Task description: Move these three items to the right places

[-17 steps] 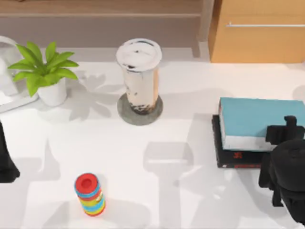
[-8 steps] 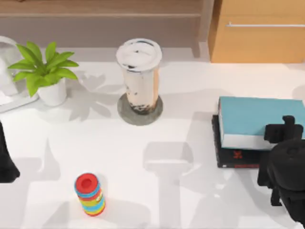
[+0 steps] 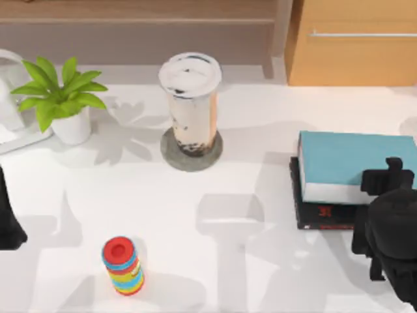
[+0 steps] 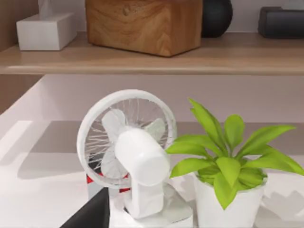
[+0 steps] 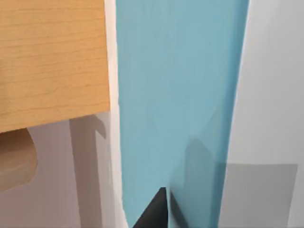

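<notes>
A tall clear cup of milky brown tea (image 3: 191, 98) with a white lid stands upright on the round grey coaster (image 3: 171, 155) at the back middle. At the right, the teal book (image 3: 352, 160) lies on top of the flat black book with red lettering (image 3: 326, 215). A small toy of stacked coloured rings (image 3: 122, 265) with a red top stands at the front left. My right gripper (image 3: 389, 177) has hold of the teal book's front right corner, and the right wrist view looks down on its teal cover (image 5: 175, 95). My left arm (image 3: 8, 222) is parked at the left edge.
A potted green plant (image 3: 62, 98) and a white desk fan (image 4: 135, 152) stand at the back left. A wooden cabinet (image 3: 355, 45) rises behind the books. A wooden shelf (image 4: 152, 57) with boxes runs along the back wall.
My right arm shifted a little over the books a second ago and has since held still. The cup, ring toy and left arm have not moved.
</notes>
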